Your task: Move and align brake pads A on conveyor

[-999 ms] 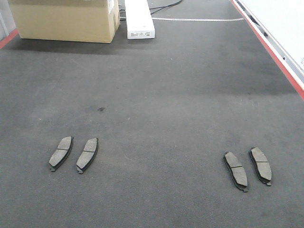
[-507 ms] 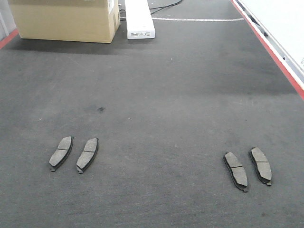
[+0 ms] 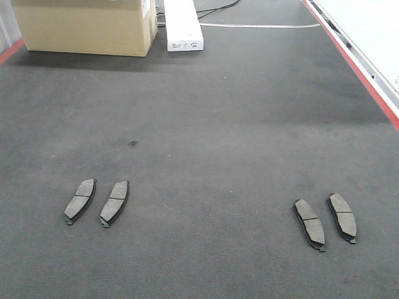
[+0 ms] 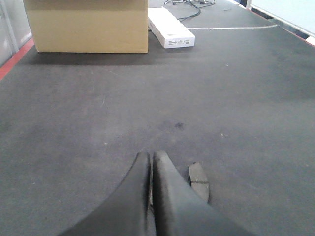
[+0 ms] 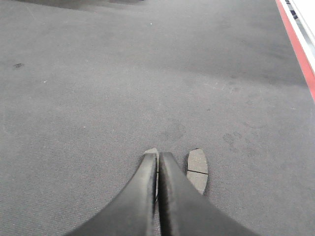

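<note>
A brown cardboard box point(image 3: 84, 25) stands at the far left, casting a dark shadow in front of it. Just beside it on the right lies a long white carton point(image 3: 182, 25) with small print on its near end. Behind them, black cables point(image 4: 189, 4) trail past a thin white strip point(image 3: 259, 25). Light is soft and even, with 1 darker band across the surface.

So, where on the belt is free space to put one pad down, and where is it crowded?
The widest bare stretch of the conveyor lies between the left pair of brake pads and the right pair, reaching back to the cardboard box and white box. Within each pair the pads lie close together, with little room.
</note>
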`<state>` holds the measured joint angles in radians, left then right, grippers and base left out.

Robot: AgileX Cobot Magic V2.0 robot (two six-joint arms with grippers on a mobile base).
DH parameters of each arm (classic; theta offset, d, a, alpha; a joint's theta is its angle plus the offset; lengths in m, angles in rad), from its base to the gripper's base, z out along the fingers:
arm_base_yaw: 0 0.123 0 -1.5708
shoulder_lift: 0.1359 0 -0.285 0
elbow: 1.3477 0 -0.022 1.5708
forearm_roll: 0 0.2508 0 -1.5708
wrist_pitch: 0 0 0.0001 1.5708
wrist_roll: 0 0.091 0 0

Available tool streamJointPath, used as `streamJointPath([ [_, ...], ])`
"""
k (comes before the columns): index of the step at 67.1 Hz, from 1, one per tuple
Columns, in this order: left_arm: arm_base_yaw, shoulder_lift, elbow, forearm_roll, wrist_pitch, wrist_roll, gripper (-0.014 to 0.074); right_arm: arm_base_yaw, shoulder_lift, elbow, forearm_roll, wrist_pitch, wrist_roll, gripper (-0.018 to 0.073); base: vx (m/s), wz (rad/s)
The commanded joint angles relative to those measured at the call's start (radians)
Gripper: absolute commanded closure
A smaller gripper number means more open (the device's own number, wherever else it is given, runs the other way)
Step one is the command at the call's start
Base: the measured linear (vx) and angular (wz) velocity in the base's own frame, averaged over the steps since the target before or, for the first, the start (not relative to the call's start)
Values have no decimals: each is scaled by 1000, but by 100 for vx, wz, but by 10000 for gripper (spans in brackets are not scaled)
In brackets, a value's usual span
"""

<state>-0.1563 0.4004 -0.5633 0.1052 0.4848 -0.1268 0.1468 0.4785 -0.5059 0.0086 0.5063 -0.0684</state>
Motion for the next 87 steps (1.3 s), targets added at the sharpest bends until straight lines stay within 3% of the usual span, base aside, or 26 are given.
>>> streamJointPath([
  [1, 24, -22, 43, -42, -190, 37, 603, -7, 2, -26, -9, -73, -8, 571, 0, 0],
  [11, 71, -107, 187, -40, -325, 38, 603, -7, 2, -26, -9, -72, -8, 571, 0, 0],
  [24, 138, -246, 355, -56, -386, 38, 603, -7, 2, -26, -9, -72, -8, 571, 0, 0],
  [38, 148, -390, 512, -57, -402, 38, 603, -7, 2, -26, -9, -72, -8, 571, 0, 0],
  [45, 148, -432, 618, -57, -513, 36, 603, -7, 2, -26, -9, -74, -8, 571, 0, 0],
  [51, 148, -428, 610, -54, -467, 36, 603, -7, 2, -26, -9, -73, -8, 571, 0, 0],
  [87, 148, -427, 608, -55, -466, 37, 603, -7, 2, -26, -9, -73, -8, 571, 0, 0],
])
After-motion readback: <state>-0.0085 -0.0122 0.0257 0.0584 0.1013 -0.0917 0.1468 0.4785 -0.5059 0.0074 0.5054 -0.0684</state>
